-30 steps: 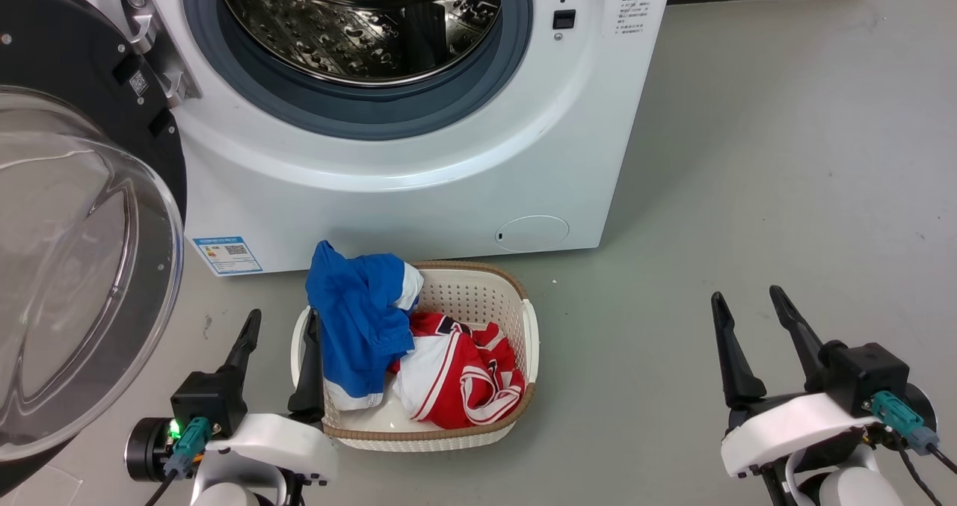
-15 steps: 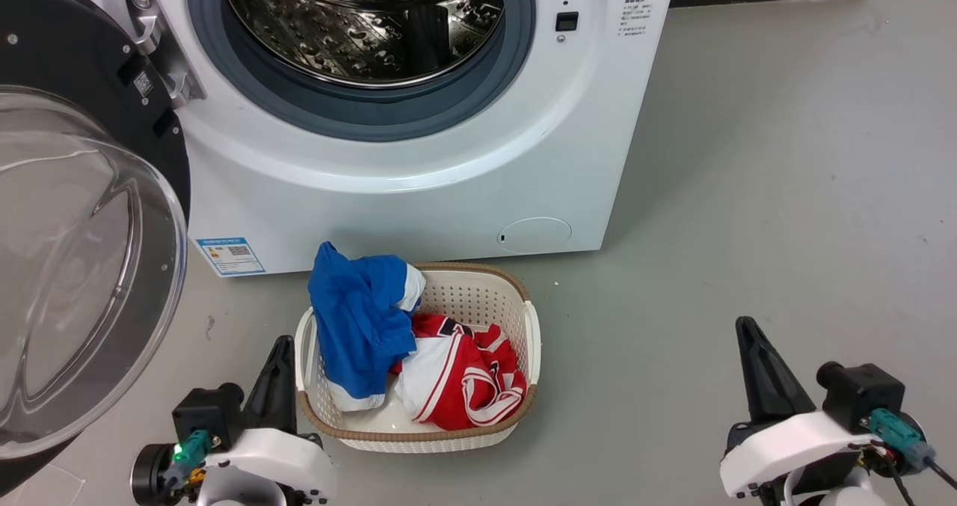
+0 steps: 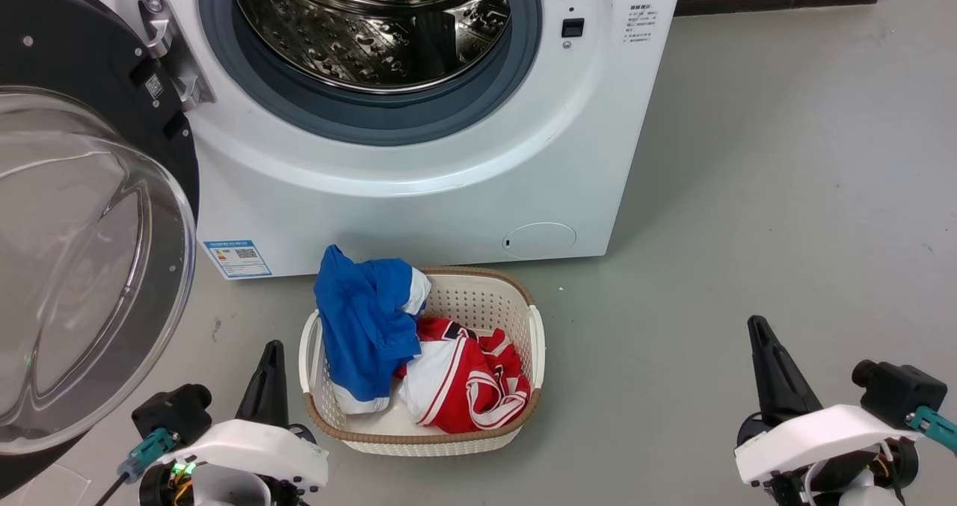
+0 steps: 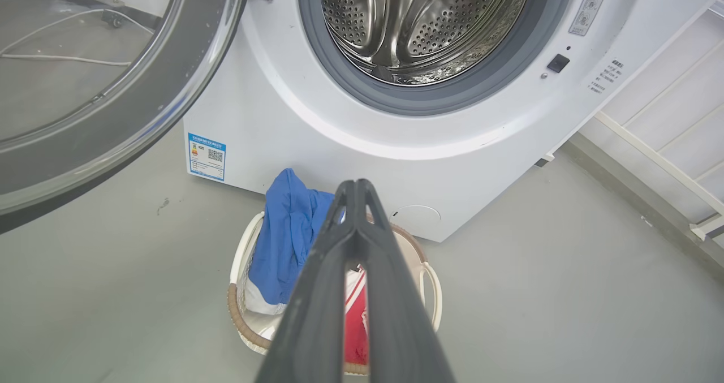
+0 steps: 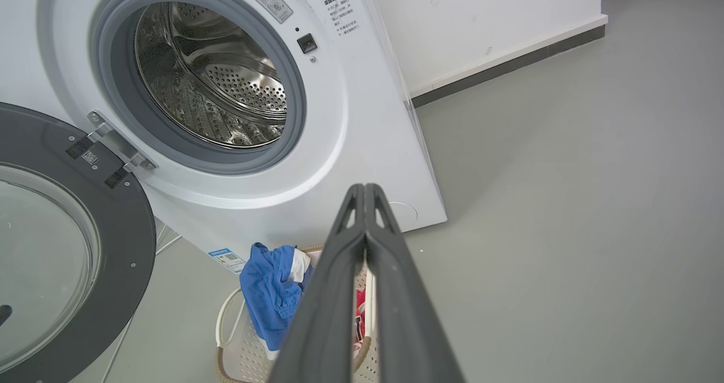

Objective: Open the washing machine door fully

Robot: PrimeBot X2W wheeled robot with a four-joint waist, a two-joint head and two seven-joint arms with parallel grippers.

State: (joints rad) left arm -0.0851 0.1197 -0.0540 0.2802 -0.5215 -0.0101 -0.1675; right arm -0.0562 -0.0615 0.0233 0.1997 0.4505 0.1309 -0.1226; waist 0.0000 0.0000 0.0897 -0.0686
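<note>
Left of the washing machine (image 3: 419, 192), the washing machine door (image 3: 82, 252) stands wide, so I judge nothing left, with my left gripper (image 3: 271, 350) and right gripper (image 3: 758, 330) pinched closed, empty.

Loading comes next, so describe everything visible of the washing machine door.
The washing machine door is large and round: a glossy black rim around a bulging clear glass bowl. It stands wide open, left of the washing machine, hung from it by a metal hinge, inner face showing.
</note>
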